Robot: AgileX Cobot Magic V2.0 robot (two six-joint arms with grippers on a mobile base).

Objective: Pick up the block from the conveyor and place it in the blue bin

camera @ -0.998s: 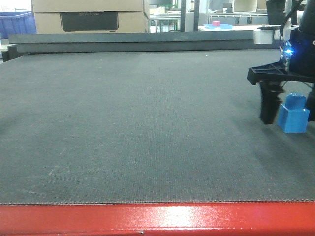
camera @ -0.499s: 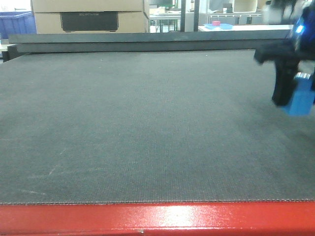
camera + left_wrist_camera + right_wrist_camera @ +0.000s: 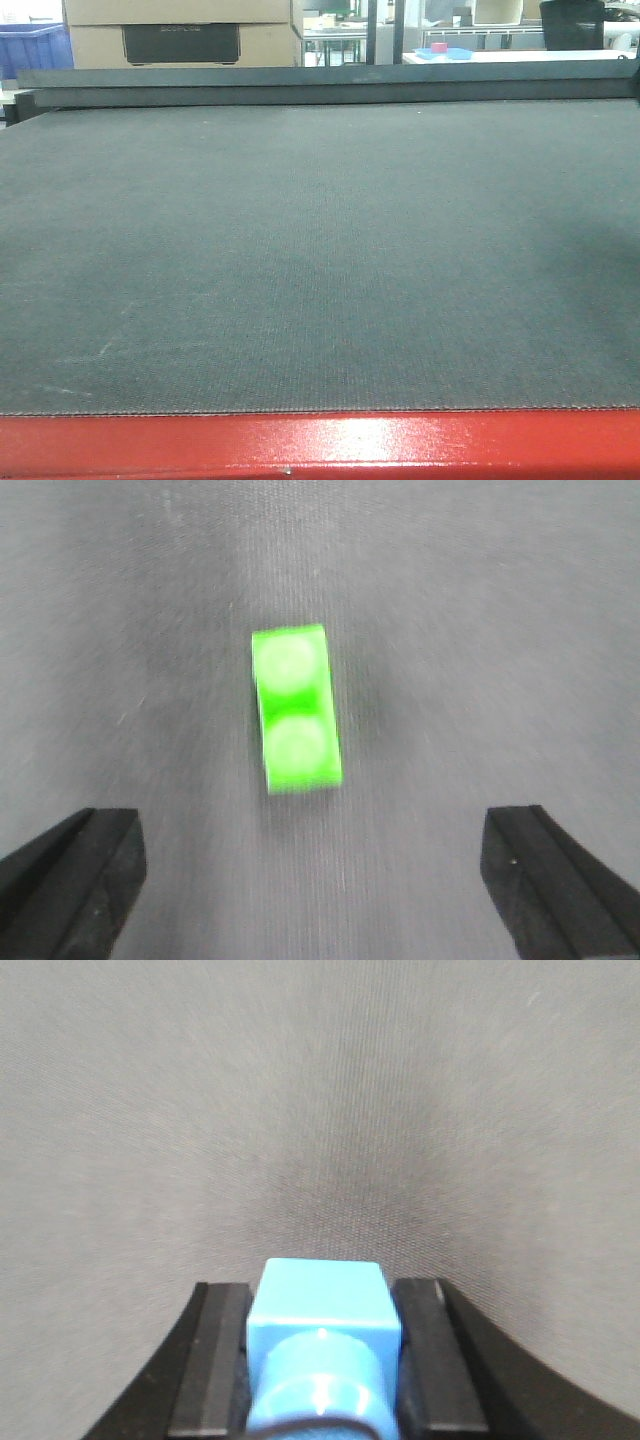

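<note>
conveyor, block in right jaws, bottom cut off

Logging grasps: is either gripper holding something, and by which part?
The right gripper clamps the block between its fingers, on two opposite side faces. The left gripper holds nothing.
</note>
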